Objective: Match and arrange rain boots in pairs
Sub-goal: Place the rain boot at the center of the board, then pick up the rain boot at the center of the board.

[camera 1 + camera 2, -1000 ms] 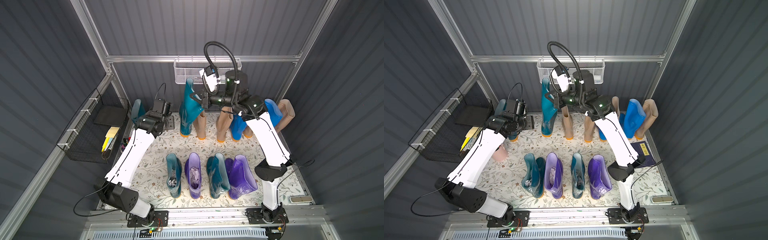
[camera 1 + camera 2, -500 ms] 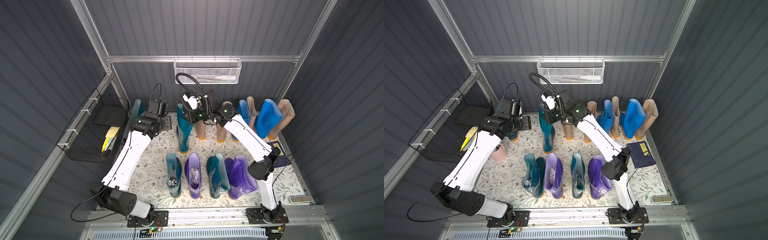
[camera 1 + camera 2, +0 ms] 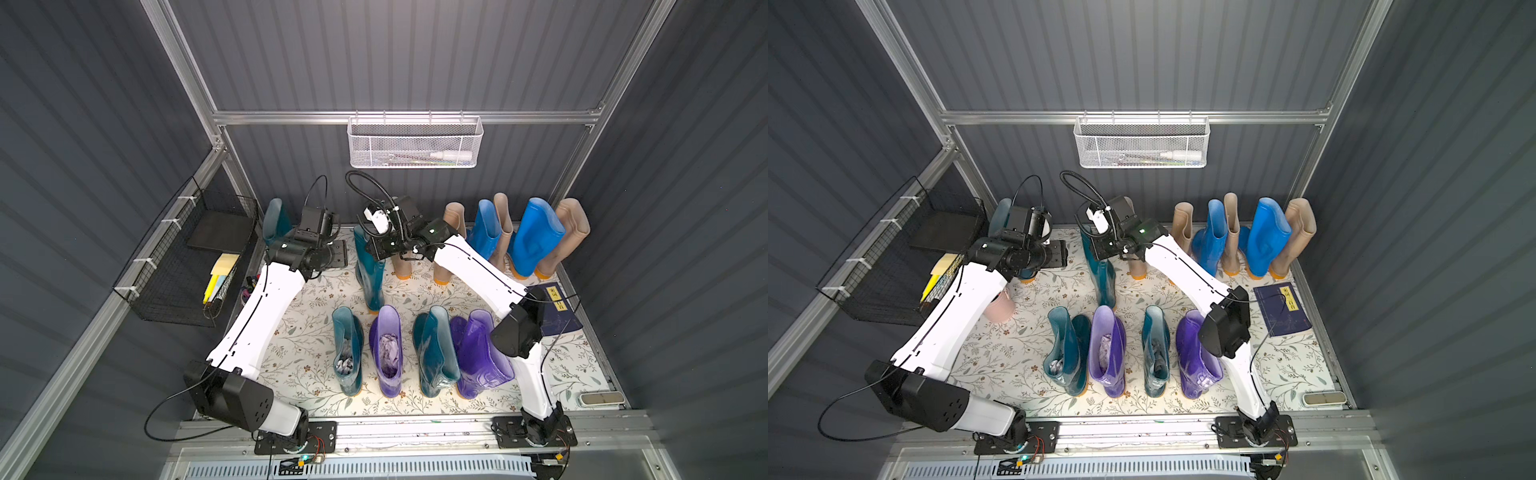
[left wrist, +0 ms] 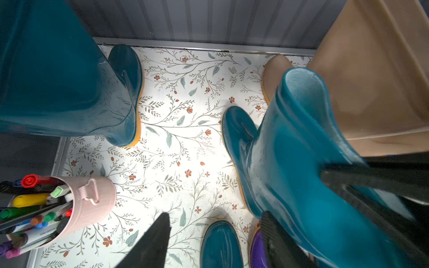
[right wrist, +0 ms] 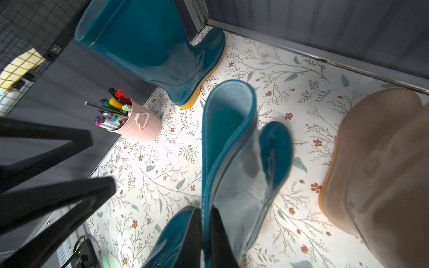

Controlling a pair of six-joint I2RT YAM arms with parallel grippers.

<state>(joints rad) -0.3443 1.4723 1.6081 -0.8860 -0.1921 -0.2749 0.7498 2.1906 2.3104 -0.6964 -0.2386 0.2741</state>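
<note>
**Boots: pairing barely begun**

Nearest me, the front teals (image 3: 348, 353) and purples (image 3: 388, 349) alternate in one row, so no colour stands beside its mate. Crumpled paper (image 3: 388, 343) fills some of the shafts.

Mid-mat (image 3: 307, 332), my right gripper (image 5: 206, 215) is pinched on the cuff of the held teal (image 3: 372, 274). It is upright, but I cannot tell if the sole is grounded.

My left gripper (image 4: 216, 218) hangs beside it, half spread and empty.

Farther back, the corner teal (image 3: 274, 220) stands alone, the likely mate. Along the back wall the blues (image 3: 536, 237) and beiges (image 3: 571, 224) are interleaved and unsorted.

Material: glossy rubber, orange soles, tall tubular shafts with a pale matte lining. The cuff flattens under my pinch, so it is soft.
</note>
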